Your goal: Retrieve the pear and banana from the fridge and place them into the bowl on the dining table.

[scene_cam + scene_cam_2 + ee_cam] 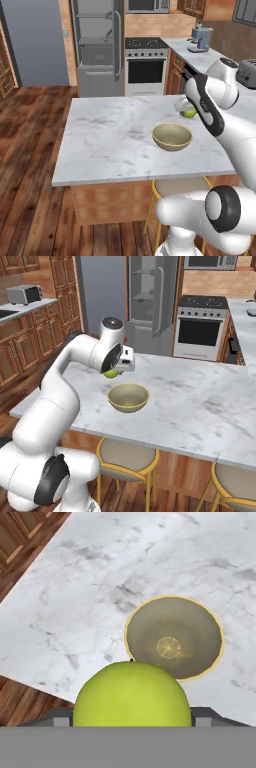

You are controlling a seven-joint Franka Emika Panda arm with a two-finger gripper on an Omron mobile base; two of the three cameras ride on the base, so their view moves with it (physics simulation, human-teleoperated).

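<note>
Green and shiny, the pear (190, 113) sits in the jaws, above the counter (110, 140) beside the bowl (172, 137). From the left and right, jaws clamp its round sides. Hand view: pear (132, 694) looks small, light, hard and slippery (hold the middle).

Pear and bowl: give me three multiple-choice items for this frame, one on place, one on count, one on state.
1. Where is the pear?
A. in the pincer, above the dining table
B. inside the bowl
C. on the floor

2. How many fruits lie in the bowl?
A. two
B. one
C. none

3. The fridge door is:
A. open
B. shut
C. missing

Key: 1 A, the hand view shows the pear between the fingers, short of the bowl; 2 C, the bowl's inside is bare; 3 A, shelves show.
</note>
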